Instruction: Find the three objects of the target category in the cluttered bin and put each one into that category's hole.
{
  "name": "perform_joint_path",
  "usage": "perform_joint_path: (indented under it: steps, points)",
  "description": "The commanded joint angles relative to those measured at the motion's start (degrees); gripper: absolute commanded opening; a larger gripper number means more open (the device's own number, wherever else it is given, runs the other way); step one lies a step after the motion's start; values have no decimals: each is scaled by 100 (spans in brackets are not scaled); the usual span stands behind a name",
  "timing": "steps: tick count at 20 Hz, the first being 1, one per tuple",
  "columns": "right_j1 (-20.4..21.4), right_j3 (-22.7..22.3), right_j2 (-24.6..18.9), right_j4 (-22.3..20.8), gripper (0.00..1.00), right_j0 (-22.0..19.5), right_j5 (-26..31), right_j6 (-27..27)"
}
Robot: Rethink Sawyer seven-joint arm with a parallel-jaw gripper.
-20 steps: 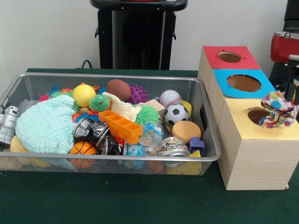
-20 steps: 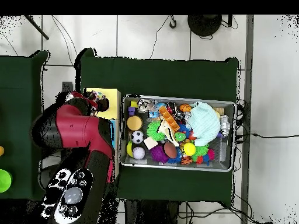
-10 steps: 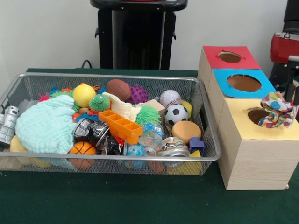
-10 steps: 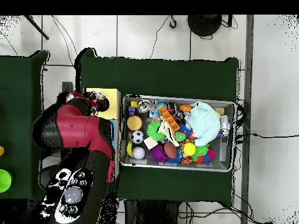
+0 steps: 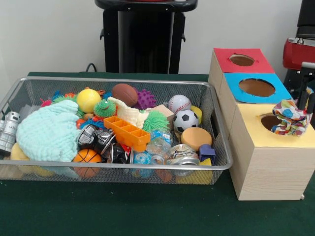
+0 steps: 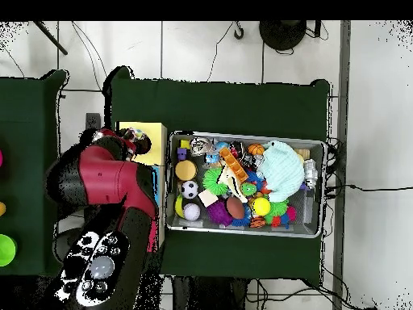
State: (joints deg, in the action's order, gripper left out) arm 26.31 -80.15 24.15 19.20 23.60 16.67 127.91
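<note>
One cloth (image 5: 291, 117) is draped on the rim of the yellow hole (image 5: 271, 121), just below the gripper (image 5: 309, 93); whether it is gripped cannot be told. If released off-centre, it could snag on the rim.

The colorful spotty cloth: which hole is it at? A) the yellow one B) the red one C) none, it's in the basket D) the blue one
A: the spotty cloth is bunched at the hole in the yellow top of the wooden box, while the red top and the blue top show open holes.
</note>
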Motion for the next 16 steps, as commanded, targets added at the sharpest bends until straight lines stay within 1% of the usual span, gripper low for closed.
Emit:
perform_joint_path:
  steps: [1, 4, 11, 16]
  points:
    - [-131, -559, -369, 95, 0, -110, 183, 1045]
    - [-80, -637, -387, 58, 0, -137, 225, 986]
    - [-63, -596, -399, 10, 0, -228, 308, 861]
    - [-30, -653, -428, -49, 0, -307, 302, 755]
